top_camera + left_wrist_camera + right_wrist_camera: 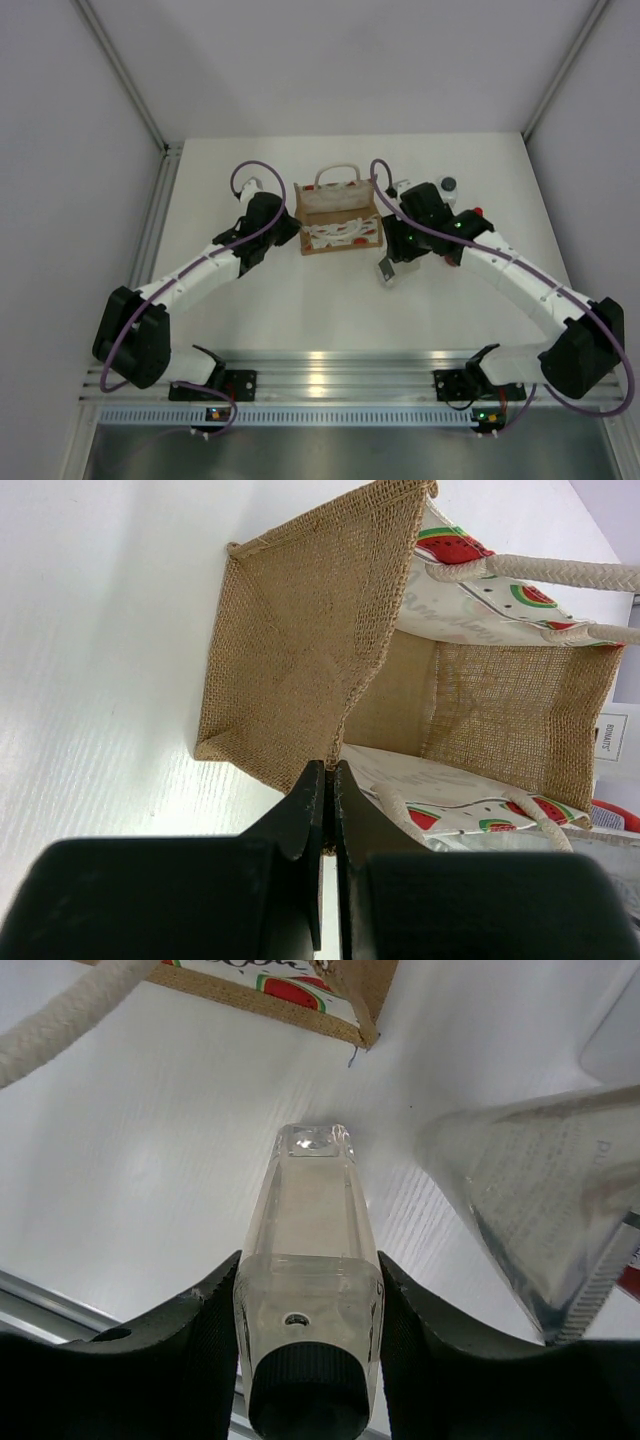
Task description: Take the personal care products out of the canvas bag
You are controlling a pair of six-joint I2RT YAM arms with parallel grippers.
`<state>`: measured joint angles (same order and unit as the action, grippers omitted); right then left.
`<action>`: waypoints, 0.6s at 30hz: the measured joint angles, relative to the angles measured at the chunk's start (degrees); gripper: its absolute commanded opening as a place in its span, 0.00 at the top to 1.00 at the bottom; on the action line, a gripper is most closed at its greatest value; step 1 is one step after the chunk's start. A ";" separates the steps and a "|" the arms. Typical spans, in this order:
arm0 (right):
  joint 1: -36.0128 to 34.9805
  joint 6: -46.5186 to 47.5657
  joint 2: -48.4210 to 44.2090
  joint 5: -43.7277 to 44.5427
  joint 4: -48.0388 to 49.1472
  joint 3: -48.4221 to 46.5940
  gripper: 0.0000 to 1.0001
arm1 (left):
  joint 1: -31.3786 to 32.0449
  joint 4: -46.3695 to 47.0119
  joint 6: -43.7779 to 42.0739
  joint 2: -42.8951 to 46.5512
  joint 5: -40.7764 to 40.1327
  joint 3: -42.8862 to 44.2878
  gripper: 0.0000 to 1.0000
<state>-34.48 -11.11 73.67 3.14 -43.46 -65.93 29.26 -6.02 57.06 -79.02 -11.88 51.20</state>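
The canvas bag [338,215] stands at mid-table with its mouth up, and its burlap inside [480,705] shows nothing in it. My left gripper [330,772] is shut on the bag's left rim edge [292,226]. My right gripper [310,1265] is shut on a pale squarish bottle [310,1210], cap towards the camera, low over the table to the bag's front right [387,268]. A clear tapered tube stands just to its right. A white bottle with a dark cap [447,186] and a red one [477,212] stand behind the right arm.
The bag's white rope handles [540,572] arch over its mouth, and one handle [70,1015] shows at the right wrist view's top left. A metal rail [340,375] runs along the near table edge. White walls close in the table on three sides.
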 measured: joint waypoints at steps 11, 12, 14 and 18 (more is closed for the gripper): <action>-0.42 -0.55 5.95 1.97 8.66 2.19 0.78 | 0.00 -0.04 -0.17 0.17 -0.02 0.00 1.00; -0.44 -0.59 6.03 2.12 9.01 2.19 0.72 | 0.00 -0.04 -0.20 0.17 -0.02 0.00 1.00; -0.50 -0.68 6.10 2.34 9.20 2.19 0.54 | 0.00 -0.04 -0.22 0.22 -0.02 0.00 1.00; -0.68 -0.72 6.08 2.62 9.20 2.19 0.41 | 0.00 -0.11 -0.24 0.35 -0.02 0.00 1.00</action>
<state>-35.16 -11.84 79.75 5.76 -34.26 -63.75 29.26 -6.13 56.82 -78.67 -11.90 51.20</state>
